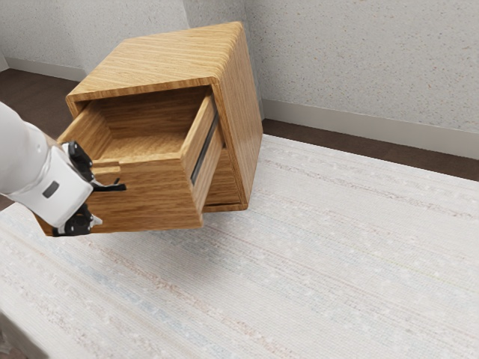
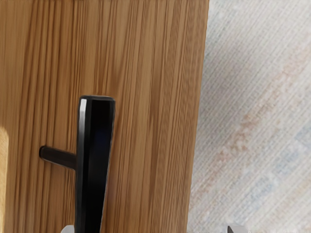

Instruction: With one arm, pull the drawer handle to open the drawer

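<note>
The drawer (image 1: 150,198) sticks a good way out of the wooden cabinet (image 1: 236,97), and you can see its bare inside from above. Its black handle (image 1: 112,187) is a thin bar on the drawer's front. In the wrist view the handle (image 2: 95,165) stands just off the wood of the drawer (image 2: 146,73).

The gripper (image 1: 93,187) is right at the handle, facing the drawer's front. I cannot tell if it is closed on the bar or not. The white arm (image 1: 26,168) comes in from the exterior view's left, and its hand is level with the handle.

The cabinet sits on a pale carpet (image 1: 337,254), near a speckled wall (image 1: 359,52).
</note>
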You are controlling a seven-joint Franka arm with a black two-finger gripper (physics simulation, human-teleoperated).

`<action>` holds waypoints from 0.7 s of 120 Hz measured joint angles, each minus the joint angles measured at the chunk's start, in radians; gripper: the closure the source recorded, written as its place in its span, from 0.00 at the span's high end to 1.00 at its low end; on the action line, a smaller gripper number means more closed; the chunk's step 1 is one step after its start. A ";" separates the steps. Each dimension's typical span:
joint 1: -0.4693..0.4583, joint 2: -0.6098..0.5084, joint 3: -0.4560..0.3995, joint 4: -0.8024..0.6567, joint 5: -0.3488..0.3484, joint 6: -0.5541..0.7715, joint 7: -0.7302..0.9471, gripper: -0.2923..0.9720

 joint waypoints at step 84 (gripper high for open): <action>0.031 -0.022 -0.055 -0.015 -0.021 0.010 -0.005 0.49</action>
